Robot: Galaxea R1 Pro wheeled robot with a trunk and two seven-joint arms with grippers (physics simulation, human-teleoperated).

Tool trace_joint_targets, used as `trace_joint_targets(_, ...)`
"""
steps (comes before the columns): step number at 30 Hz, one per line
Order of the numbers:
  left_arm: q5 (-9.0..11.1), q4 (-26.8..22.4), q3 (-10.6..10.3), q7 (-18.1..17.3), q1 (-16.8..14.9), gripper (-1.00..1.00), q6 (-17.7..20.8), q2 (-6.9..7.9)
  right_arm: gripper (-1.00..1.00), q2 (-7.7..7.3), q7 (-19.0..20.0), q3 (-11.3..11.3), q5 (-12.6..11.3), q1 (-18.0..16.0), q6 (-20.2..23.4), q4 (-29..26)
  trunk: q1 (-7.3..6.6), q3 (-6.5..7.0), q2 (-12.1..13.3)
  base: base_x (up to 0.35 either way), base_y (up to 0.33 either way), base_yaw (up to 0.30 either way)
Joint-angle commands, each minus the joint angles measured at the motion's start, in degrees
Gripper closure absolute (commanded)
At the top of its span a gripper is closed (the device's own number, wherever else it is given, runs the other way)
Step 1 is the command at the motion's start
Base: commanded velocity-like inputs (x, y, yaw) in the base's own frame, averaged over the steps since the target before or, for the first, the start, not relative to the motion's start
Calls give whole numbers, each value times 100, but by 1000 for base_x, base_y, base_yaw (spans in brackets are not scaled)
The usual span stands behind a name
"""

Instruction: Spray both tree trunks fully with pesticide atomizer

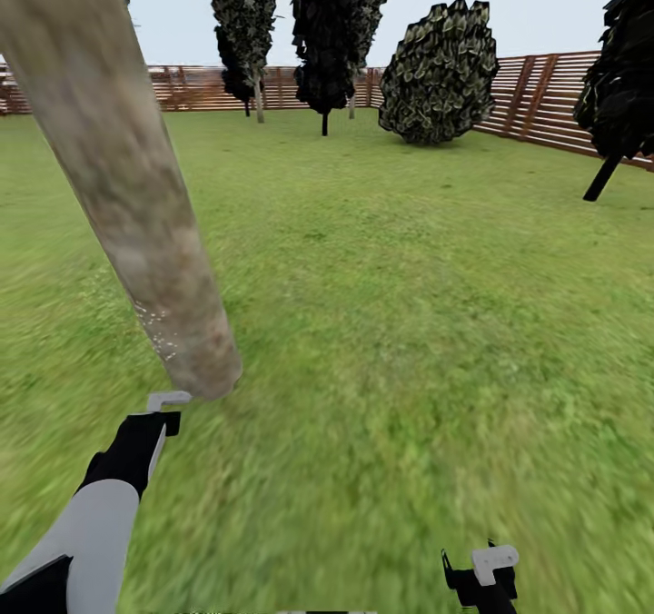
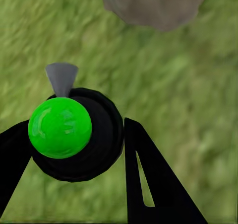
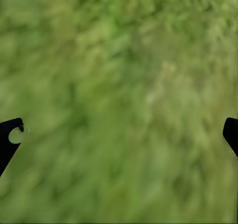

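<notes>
A thick grey-brown tree trunk (image 1: pixel 136 205) leans across the left of the head view, with white specks low on its bark. My left gripper (image 1: pixel 166 412) hovers just in front of the trunk's foot. In the left wrist view this gripper (image 2: pixel 74 152) is shut on the pesticide atomizer (image 2: pixel 60 127), a black body with a bright green cap. Its grey nozzle (image 2: pixel 62 77) points toward the trunk base (image 2: pixel 156 5). My right gripper (image 1: pixel 481 576) hangs low over the grass, open (image 3: pixel 119 134) and holding nothing. A second tree (image 1: pixel 257 94) with a pale trunk stands far back by the fence.
Green lawn (image 1: pixel 409 323) spreads ahead and to the right. A brown slat fence (image 1: pixel 545 96) rings it. Near-black narrow trees (image 1: pixel 327 42) and a round mottled bush (image 1: pixel 440 74) stand at the back, and another dark tree (image 1: pixel 618 87) at the right edge.
</notes>
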Motion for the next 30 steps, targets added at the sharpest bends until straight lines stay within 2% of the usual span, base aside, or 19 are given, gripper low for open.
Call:
trace_joint_targets(1,-2,0,3,-1,0,100,0,2,-100,0,0,0,0,0,0,0,0,0,0,72,-277,276)
trace_joint_targets(5,-2,-1,8,-1,0,100,0,4,-100,0,0,0,0,0,0,0,0,0,0,134,-263,188)
trace_joint_targets(13,-2,0,8,1,0,100,-16,-3,-100,-9,0,0,0,0,0,0,0,0,0,182,-233,9)
trace_joint_targets(21,-4,-2,8,8,0,100,-17,4,-100,-7,0,0,0,0,0,0,0,0,0,24,-270,16)
trace_joint_targets(30,15,-3,17,20,2,100,-26,4,-100,0,0,0,0,0,0,0,0,0,0,50,-269,258)
